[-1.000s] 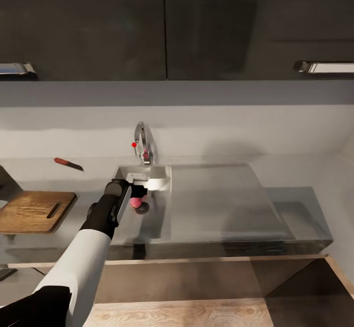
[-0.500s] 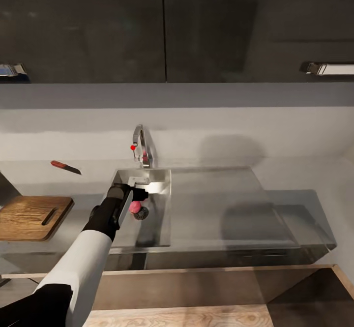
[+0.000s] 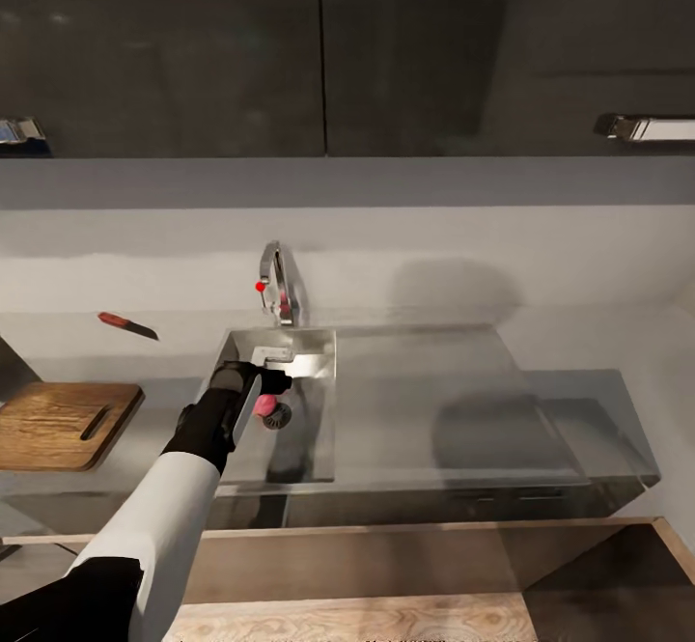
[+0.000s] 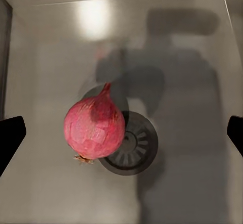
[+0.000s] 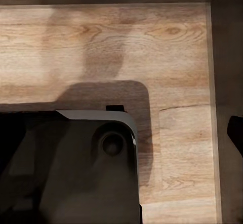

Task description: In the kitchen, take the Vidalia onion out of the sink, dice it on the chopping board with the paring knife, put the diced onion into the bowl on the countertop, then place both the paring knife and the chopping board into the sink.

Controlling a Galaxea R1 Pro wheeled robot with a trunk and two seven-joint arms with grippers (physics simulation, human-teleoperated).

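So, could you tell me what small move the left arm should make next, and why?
Probably lower the left gripper straight down around the onion, then close. Its fingers are wide open, one on each side of the onion, apparently above it. The onion lies on the sink floor, partly over the drain, not yet gripped.

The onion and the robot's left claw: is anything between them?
No. In the left wrist view, the Vidalia onion sits between open fingertips; just bare sink floor around it.
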